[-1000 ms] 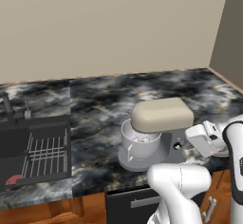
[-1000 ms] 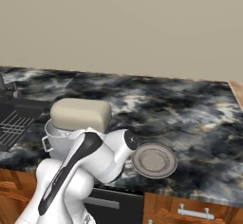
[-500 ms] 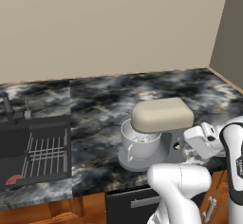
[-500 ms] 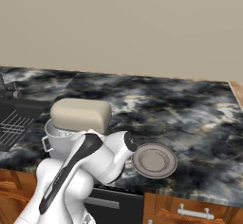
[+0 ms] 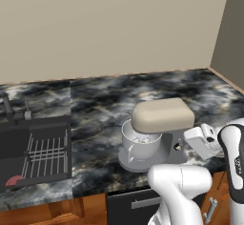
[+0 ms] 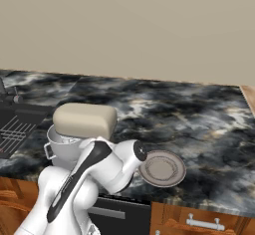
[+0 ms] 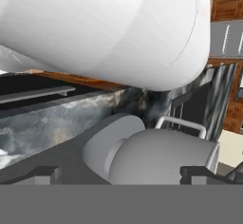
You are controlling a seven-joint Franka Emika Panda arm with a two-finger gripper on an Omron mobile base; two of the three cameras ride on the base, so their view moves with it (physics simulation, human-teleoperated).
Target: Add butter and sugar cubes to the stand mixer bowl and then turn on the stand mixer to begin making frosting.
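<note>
the pincer (image 7: 121,173) hangs wide open, gripping nothing — just beside the mixer (image 5: 159,124) on the tabletop (image 5: 100,105). the bowl (image 5: 139,145) sits under the mixer's head — a plate (image 6: 162,169) lies near.

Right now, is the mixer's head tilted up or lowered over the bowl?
Lowered: the stand mixer head sits level over the stand mixer bowl.

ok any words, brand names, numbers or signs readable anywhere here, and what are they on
None can be read.
stand mixer: plain beige head, no brand mark or label.
stand mixer bowl: bare grey metal.
plate: plain grey.
drawer fronts: plain wood with metal handles, no lettering.
</note>
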